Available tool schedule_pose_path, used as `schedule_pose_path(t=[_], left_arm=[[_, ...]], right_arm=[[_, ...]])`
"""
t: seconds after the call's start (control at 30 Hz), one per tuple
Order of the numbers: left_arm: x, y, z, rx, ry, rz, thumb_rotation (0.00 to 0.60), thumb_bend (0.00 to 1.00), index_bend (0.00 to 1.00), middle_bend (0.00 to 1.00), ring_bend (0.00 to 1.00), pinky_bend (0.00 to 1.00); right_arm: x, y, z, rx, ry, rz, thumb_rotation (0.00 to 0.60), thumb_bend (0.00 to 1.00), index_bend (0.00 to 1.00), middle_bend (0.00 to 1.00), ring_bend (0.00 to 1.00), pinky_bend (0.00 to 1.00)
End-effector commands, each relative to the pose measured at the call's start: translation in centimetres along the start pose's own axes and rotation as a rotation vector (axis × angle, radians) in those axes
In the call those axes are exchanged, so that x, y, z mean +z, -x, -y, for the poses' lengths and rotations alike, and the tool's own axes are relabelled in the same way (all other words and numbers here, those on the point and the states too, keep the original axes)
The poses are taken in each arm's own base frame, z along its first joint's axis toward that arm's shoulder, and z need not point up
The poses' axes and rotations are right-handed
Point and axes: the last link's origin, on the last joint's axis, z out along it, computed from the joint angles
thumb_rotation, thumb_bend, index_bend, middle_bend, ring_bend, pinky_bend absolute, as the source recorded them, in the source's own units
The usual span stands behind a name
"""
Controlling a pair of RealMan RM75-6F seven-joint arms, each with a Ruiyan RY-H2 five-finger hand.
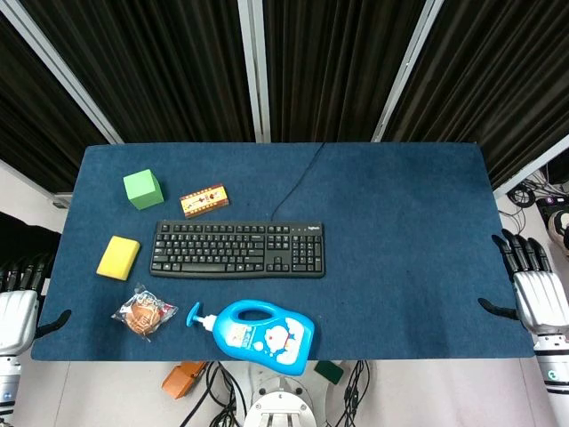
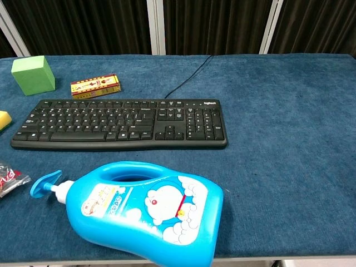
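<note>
My left hand (image 1: 18, 307) hangs off the table's left edge, fingers apart, holding nothing; the yellow sponge (image 1: 118, 257) and the snack packet (image 1: 142, 313) are nearest to it. At the right edge my right hand (image 1: 533, 286) is spread open and empty, far from every object. Neither hand shows in the chest view. A black keyboard (image 1: 238, 249) (image 2: 121, 123) lies in the middle of the blue table (image 1: 409, 231). A blue pump bottle (image 1: 258, 334) (image 2: 146, 211) lies on its side at the front edge.
A green cube (image 1: 142, 189) (image 2: 33, 74) and a small red-and-yellow box (image 1: 204, 200) (image 2: 95, 85) sit behind the keyboard at the left. The keyboard's cable (image 1: 298, 182) runs to the back edge. Black curtains hang behind the table.
</note>
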Motion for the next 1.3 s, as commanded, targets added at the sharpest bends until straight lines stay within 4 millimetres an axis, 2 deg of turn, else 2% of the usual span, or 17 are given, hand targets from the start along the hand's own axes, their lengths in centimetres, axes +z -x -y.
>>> schedule_pose_path(t=[0.03, 0.3, 0.43, 0.53, 0.6, 0.7, 0.8, 0.9, 1.07, 1.3], left_arm=[[0.1, 0.1, -0.1, -0.002, -0.003, 0.002, 0.600, 0.19, 0.02, 0.07, 0.06, 0.01], [1.1, -0.1, -1.3, -0.010, 0.037, -0.018, 0.600, 0.19, 0.03, 0.09, 0.08, 0.01], [2.9, -0.7, -3.1, -0.012, 0.119, -0.057, 0.600, 0.19, 0.06, 0.15, 0.14, 0.02], [4.9, -1.0, -6.0, 0.002, 0.248, -0.057, 0.600, 0.19, 0.09, 0.22, 0.22, 0.16], [6.1, -1.0, -7.9, 0.012, 0.323, -0.046, 0.600, 0.19, 0.11, 0.34, 0.36, 0.39], [8.4, -0.8, -11.3, 0.035, 0.439, -0.001, 0.600, 0.22, 0.13, 0.53, 0.56, 0.64], [10.5, -0.3, -14.7, 0.050, 0.523, 0.082, 0.600, 0.31, 0.14, 0.70, 0.74, 0.79], [12.3, 0.3, -17.6, 0.059, 0.569, 0.170, 0.600, 0.41, 0.16, 0.81, 0.85, 0.86], [14.2, 1.2, -21.6, 0.076, 0.613, 0.290, 0.600, 0.54, 0.18, 0.88, 0.91, 0.89], [15.2, 3.0, -24.5, 0.106, 0.620, 0.384, 0.600, 0.56, 0.19, 0.90, 0.94, 0.90]], right_arm=[[0.6, 0.1, 0.3, -0.002, -0.008, 0.006, 0.600, 0.11, 0.00, 0.00, 0.00, 0.00], [1.2, 0.0, 0.4, -0.007, -0.009, 0.012, 0.600, 0.11, 0.00, 0.00, 0.00, 0.00], [0.9, -0.3, 0.4, -0.002, -0.009, -0.017, 0.600, 0.11, 0.00, 0.00, 0.00, 0.00], [0.5, -0.4, 0.4, 0.000, -0.012, -0.033, 0.600, 0.11, 0.00, 0.00, 0.00, 0.00], [0.2, -0.5, 0.3, -0.002, -0.006, -0.037, 0.600, 0.11, 0.00, 0.00, 0.00, 0.00], [-0.3, -0.6, 0.1, -0.004, 0.009, -0.043, 0.600, 0.12, 0.00, 0.00, 0.00, 0.00], [-0.7, -0.5, 0.1, -0.005, 0.018, -0.037, 0.600, 0.12, 0.00, 0.00, 0.00, 0.00], [-0.9, -0.5, 0.1, -0.007, 0.022, -0.036, 0.600, 0.11, 0.00, 0.00, 0.00, 0.00], [-1.0, -0.6, 0.0, -0.014, 0.032, -0.035, 0.600, 0.11, 0.00, 0.00, 0.00, 0.00], [-1.1, -0.6, -0.2, -0.014, 0.043, -0.031, 0.600, 0.11, 0.00, 0.00, 0.00, 0.00]])
